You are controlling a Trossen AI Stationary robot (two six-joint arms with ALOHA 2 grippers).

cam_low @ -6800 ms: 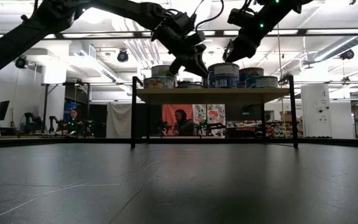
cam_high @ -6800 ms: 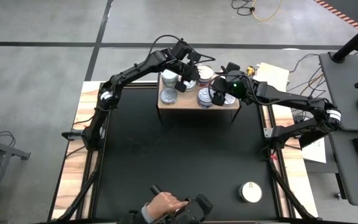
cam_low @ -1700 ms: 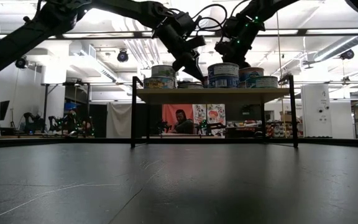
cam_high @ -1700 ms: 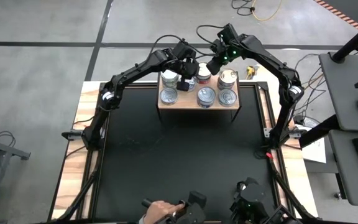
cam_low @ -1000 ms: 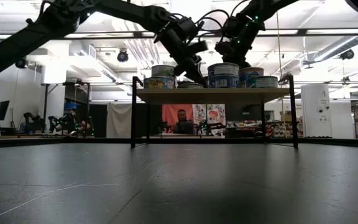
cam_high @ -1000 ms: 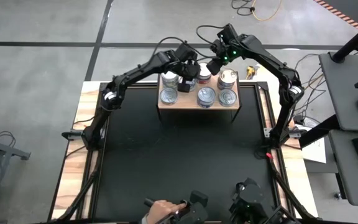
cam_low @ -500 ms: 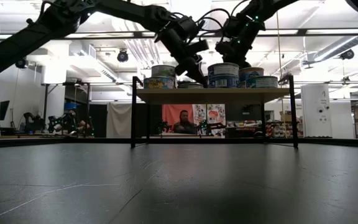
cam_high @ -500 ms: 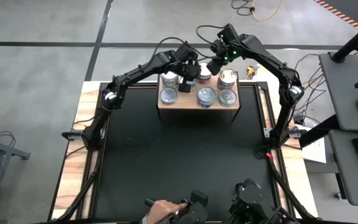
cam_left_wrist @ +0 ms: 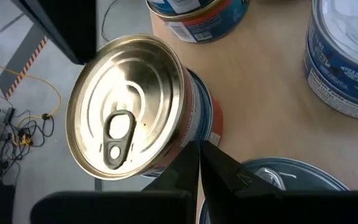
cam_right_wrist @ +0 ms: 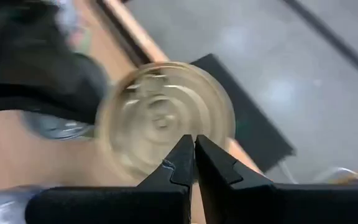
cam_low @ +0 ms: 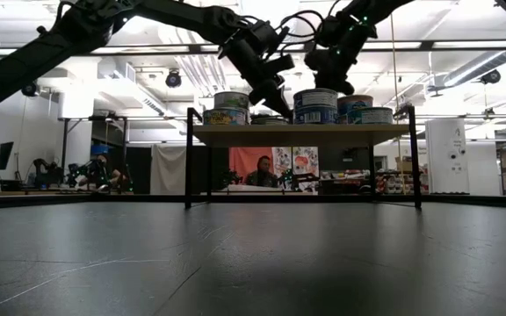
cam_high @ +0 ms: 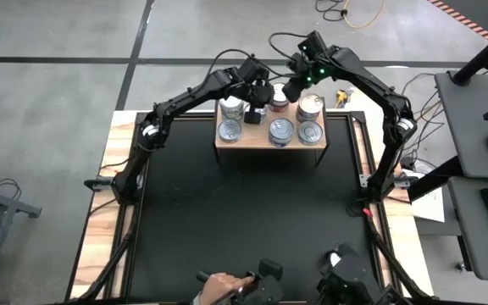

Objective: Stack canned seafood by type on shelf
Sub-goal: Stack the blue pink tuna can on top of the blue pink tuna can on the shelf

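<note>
- Both sets of jaws are pressed fully together and gripping nothing; the left gripper (cam_left_wrist: 199, 163) is poised at the side of a gold-topped can (cam_left_wrist: 128, 132), and the right gripper (cam_right_wrist: 193, 155) is pointing at that same can from the other side.
- Seen from above, both grippers are hovering over the back row of the shelf (cam_high: 257, 138), which is sitting at twelve o'clock on the black tabletop (cam_high: 244, 212).
- Silver-topped cans (cam_high: 281, 131) are filling the front row of the shelf; more cans are standing behind them, some on top of one another judging from the low view.
- A can is still showing on the tabletop, so the gathering looks unfinished; what seems to be left is fetching that can and nudging the gold-topped can into line with its kind.
- Labels are showing blue-and-white wrappers on the silver-topped cans and an orange-and-blue band on the gold-topped can; the lettering is too small to read.
- At six o'clock, a person's hand (cam_high: 219, 284) is resting on a controller at the table's edge.
</note>
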